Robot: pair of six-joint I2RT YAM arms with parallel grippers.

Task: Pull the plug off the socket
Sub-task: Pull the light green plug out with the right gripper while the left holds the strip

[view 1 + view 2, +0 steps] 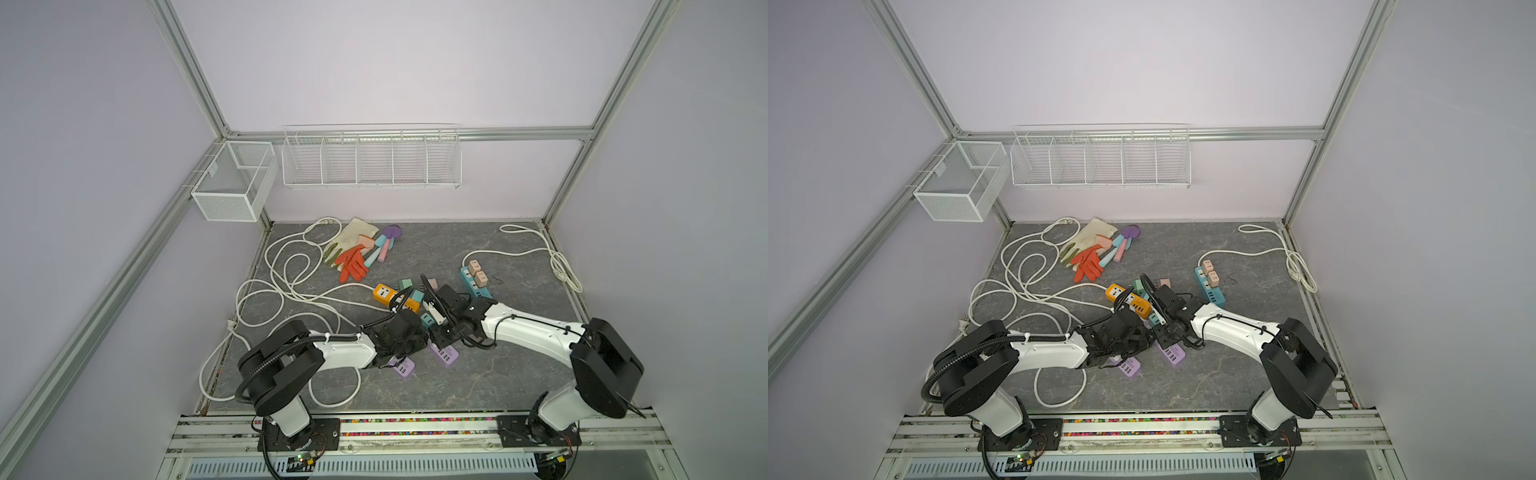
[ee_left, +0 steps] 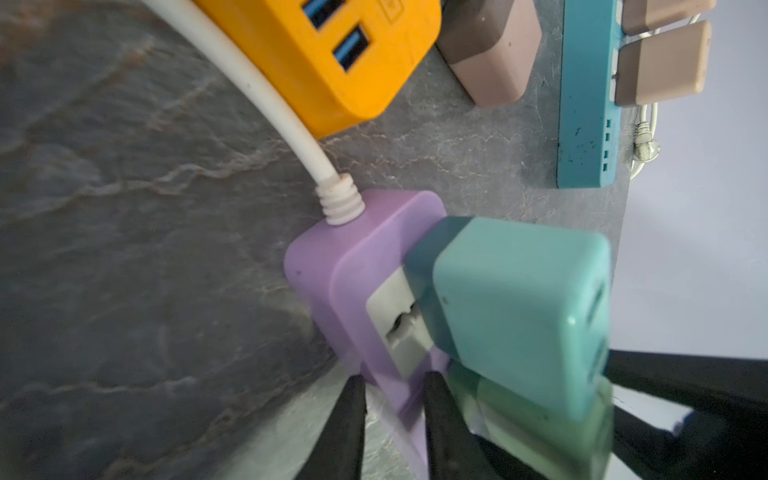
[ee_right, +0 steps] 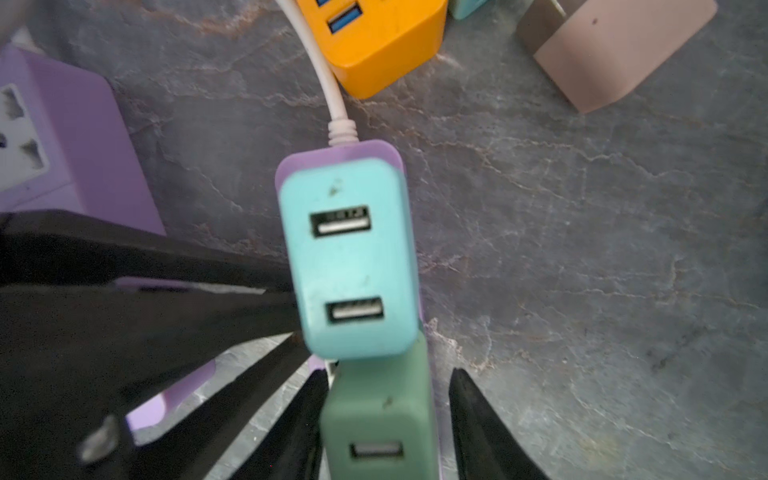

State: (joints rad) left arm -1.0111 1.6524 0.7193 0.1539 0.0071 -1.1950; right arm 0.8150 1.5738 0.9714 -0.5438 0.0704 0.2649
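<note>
Grasp step | our left gripper (image 2: 395, 378) pinches the lilac plastic power strip (image 2: 353, 249) tight | right gripper (image 3: 388, 372) loosely straddles the green blocky USB plug (image 3: 378, 411), not yet clamped | next we clamp, then pull straight.

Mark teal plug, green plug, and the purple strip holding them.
teal plug (image 3: 349, 266): right wrist view, between its USB ports.
green plug (image 3: 374, 407): right wrist view, face beside its port.
purple strip (image 2: 374, 232): left wrist view, end by cord.

white arm links (image 1: 345, 353), black joints (image 1: 606, 365) (corrugated black hose (image 1: 272, 358) on left arm), black tapered tool fingers (image 3: 478, 428).
</note>
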